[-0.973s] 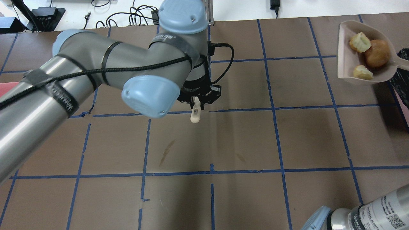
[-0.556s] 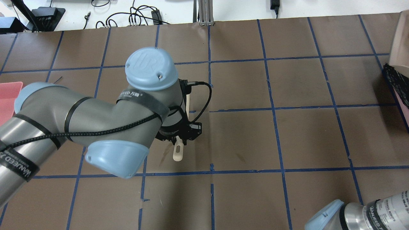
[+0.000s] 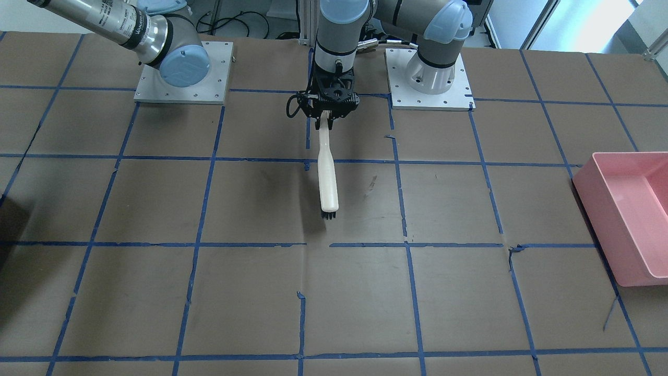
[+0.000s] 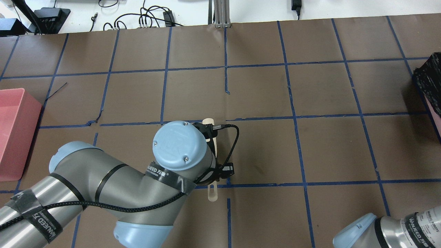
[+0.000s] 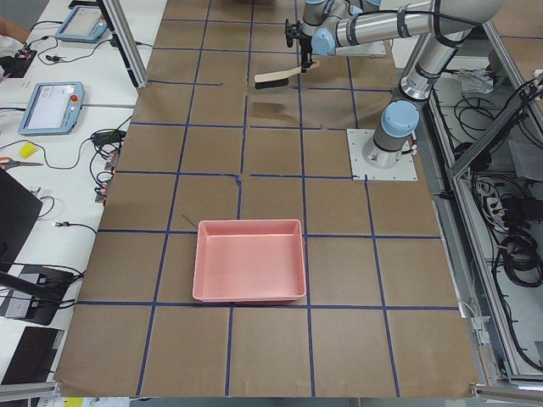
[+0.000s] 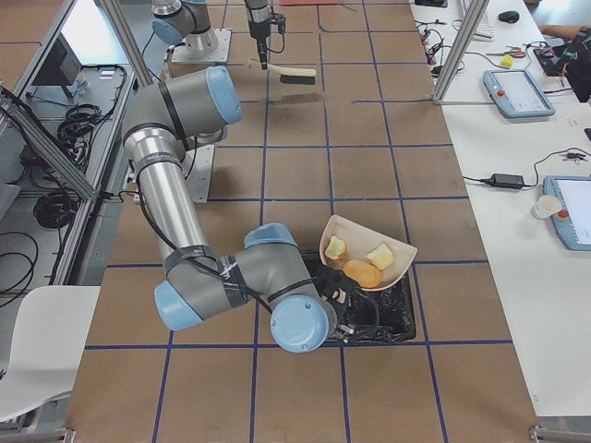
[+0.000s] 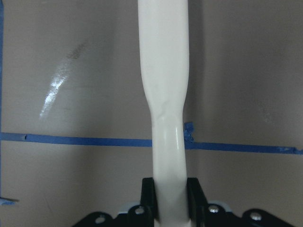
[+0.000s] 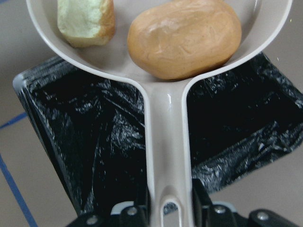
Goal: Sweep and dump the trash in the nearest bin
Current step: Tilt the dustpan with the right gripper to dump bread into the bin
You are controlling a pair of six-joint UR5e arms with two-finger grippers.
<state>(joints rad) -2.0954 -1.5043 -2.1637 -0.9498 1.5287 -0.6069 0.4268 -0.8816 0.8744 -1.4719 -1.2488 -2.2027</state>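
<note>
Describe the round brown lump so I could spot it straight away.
At the table's end on the robot's right sits a black-lined bin. Above it the right gripper holds a beige dustpan. The lump lies nearest its handle: smooth, round, tan-brown, unlike the two torn pale yellow chunks.

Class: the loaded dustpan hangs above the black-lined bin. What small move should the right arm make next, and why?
Probably tip the dustpan: the right gripper holds it by the handle over the black-lined bin, with the roll and two pale chunks inside.
</note>
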